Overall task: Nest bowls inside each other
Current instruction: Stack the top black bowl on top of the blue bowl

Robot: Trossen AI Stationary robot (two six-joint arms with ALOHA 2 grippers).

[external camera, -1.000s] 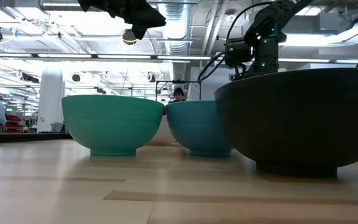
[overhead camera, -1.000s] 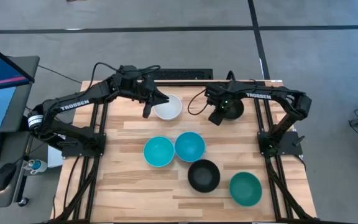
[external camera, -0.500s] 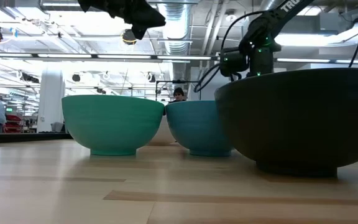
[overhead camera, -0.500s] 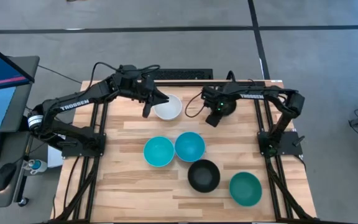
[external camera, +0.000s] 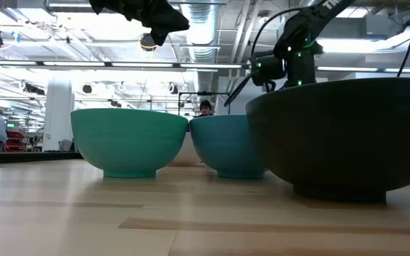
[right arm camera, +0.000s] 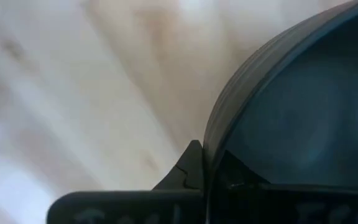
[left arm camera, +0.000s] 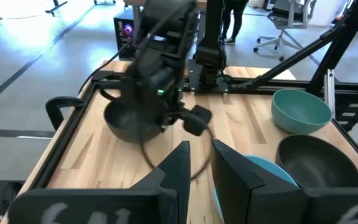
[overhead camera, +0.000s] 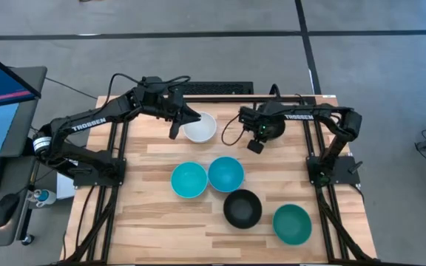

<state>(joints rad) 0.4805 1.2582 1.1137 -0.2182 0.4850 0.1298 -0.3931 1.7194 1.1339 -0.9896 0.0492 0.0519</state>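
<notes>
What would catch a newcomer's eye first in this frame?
The right gripper at the table's far side, its fingers astride the rim of a black bowl. Next, the left gripper poised beside the white bowl, and two light blue bowls touching at mid-table.

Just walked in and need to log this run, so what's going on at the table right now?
The right gripper is at the far black bowl, its fingers astride the rim, apparently gripping it. The left gripper hovers beside the white bowl, fingers nearly together, holding nothing. Two light blue bowls, another black bowl and the teal bowl sit separately; nothing is nested.
</notes>
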